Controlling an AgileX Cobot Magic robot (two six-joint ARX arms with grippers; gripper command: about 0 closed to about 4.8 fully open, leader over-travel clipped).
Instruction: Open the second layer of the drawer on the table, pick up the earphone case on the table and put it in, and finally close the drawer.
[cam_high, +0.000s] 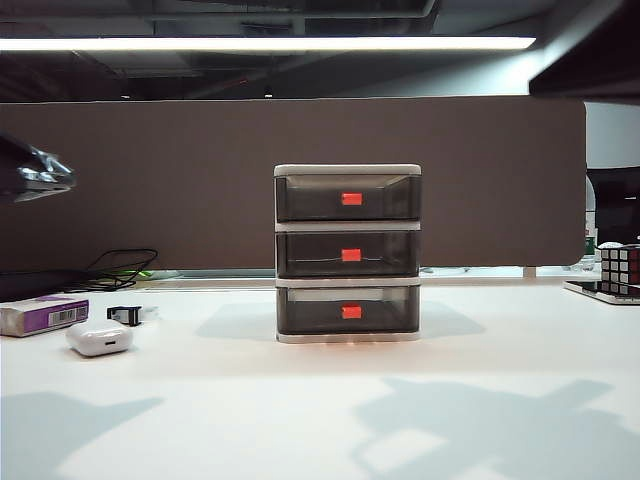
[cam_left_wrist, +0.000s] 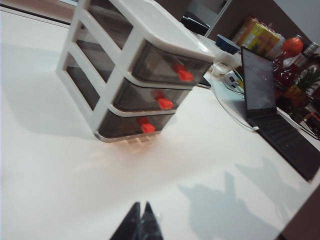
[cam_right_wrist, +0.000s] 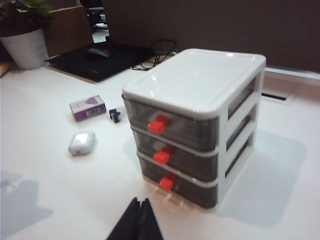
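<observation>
both hands, left hand and right hand, shut, well short of drawer.

A ceiling light strip is casting bright, even light across the table, throwing soft arm shadows over its front and a pale shadow beside the drawer. The dark partition is staying dim; both wrist views are looking slightly soft.
</observation>
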